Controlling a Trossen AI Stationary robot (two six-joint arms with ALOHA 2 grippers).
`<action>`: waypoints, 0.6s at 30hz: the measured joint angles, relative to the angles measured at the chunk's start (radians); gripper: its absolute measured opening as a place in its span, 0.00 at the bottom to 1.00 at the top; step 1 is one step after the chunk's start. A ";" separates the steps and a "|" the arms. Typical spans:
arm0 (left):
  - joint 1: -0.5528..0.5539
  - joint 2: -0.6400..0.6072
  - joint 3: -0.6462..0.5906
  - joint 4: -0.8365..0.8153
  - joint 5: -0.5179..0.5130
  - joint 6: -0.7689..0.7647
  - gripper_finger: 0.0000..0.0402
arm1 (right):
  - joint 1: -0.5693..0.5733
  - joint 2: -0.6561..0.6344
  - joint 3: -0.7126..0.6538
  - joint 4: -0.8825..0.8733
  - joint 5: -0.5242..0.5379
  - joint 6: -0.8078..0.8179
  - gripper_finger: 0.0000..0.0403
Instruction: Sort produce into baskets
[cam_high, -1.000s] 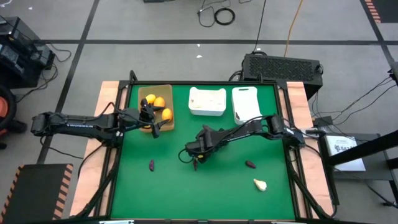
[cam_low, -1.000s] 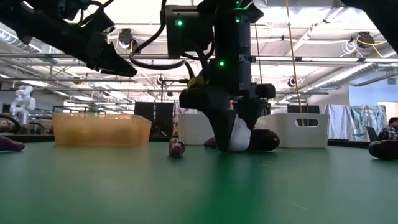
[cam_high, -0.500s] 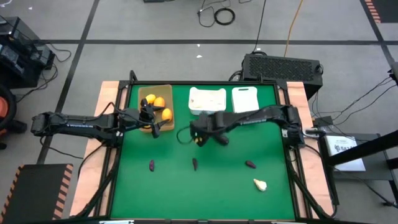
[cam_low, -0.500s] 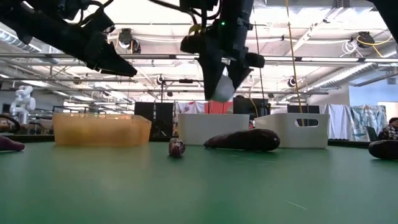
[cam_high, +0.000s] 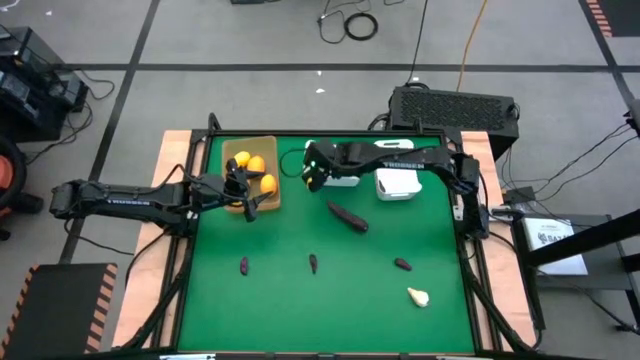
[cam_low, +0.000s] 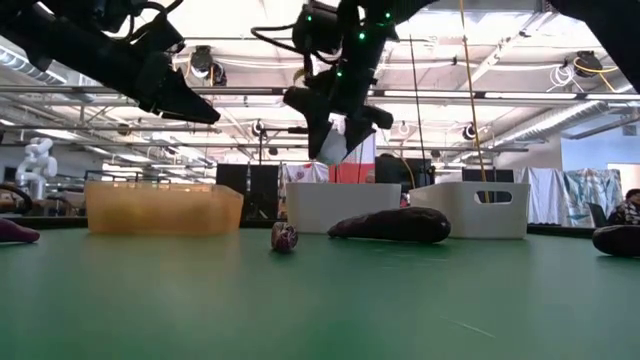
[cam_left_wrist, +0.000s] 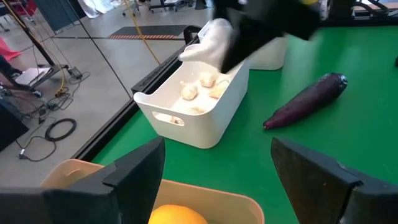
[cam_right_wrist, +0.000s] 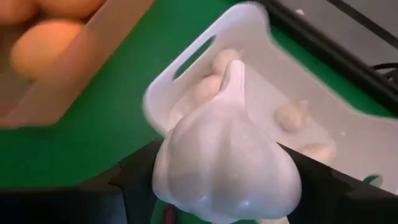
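Note:
My right gripper hangs over the near-left corner of the middle white bin, shut on a white garlic bulb. That bin holds several garlic bulbs. My left gripper waits open over the near edge of the tan tray, which holds orange fruits. A large eggplant lies on the mat near the bins. Small purple pieces and another garlic bulb lie nearer the front. My right gripper pinches the garlic bulb by the two sides of its wide body between its fingers. The bulb's pointed tip faces away from the wrist. The fingers slant down from the table's right side. The bulb is lifted clear, above the bin.
A second white bin stands right of the middle one, under my right arm. The green mat has free room between the scattered pieces. Wooden rails run along the table's left and right sides.
My right gripper has risen from the middle of the mat with the garlic bulb, lifting it clear, and has swung toward the far edge to the middle white bin. The large eggplant stays on the mat where the gripper was.

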 joint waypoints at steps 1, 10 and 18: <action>0.000 0.000 0.000 0.000 0.000 0.001 0.75 | -0.011 0.000 0.000 0.005 0.000 -0.001 0.67; 0.000 0.000 0.000 -0.002 -0.001 0.004 0.75 | -0.053 0.015 -0.002 -0.005 -0.005 -0.012 0.76; 0.000 0.000 0.000 -0.004 0.001 0.007 0.75 | -0.046 0.011 -0.002 -0.002 -0.021 -0.031 0.77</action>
